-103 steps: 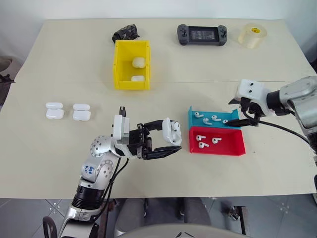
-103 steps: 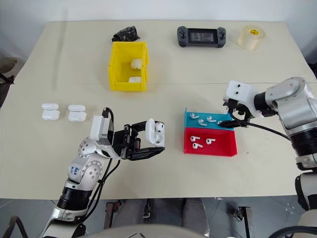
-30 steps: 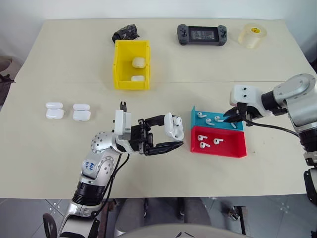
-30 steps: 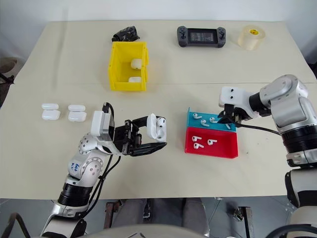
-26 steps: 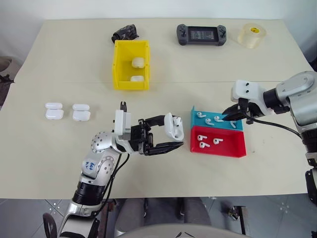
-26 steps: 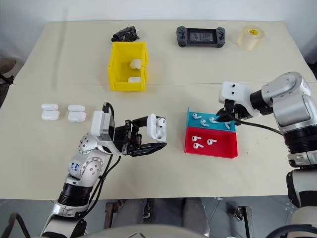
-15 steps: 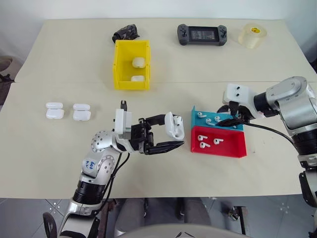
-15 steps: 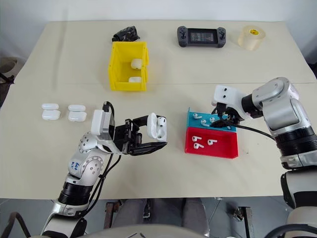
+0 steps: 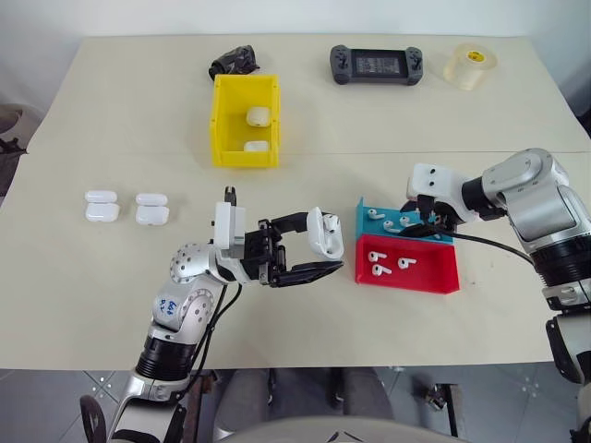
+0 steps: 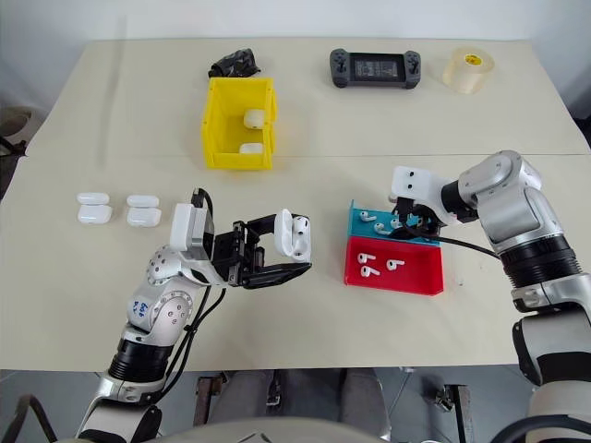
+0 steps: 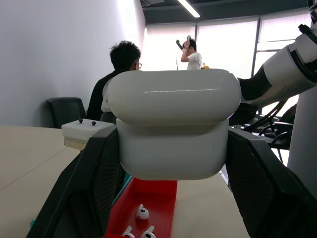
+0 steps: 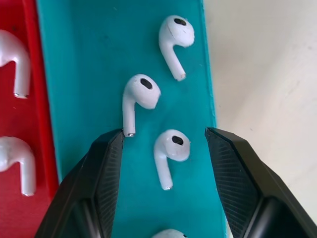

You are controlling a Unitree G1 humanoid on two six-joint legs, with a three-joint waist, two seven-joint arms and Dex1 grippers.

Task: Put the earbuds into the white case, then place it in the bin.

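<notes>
- Head views: the table point(image 9: 480, 351) lay bare along its near edge. The left gripper point(image 9: 319, 251), pointing right above it, pinched the white case point(image 9: 324, 233); the bin point(image 9: 222, 125) stood well apart, farther back.
- Left wrist view: the case sat clamped between both fingers point(image 11: 94, 188).
- Right wrist view: the right gripper point(image 12: 164, 141) angled down into the blue tray point(image 12: 84, 59), fingers spread around one of the earbuds point(image 12: 168, 151).

text: none legible | labels: none | numbers: none | signs: none
</notes>
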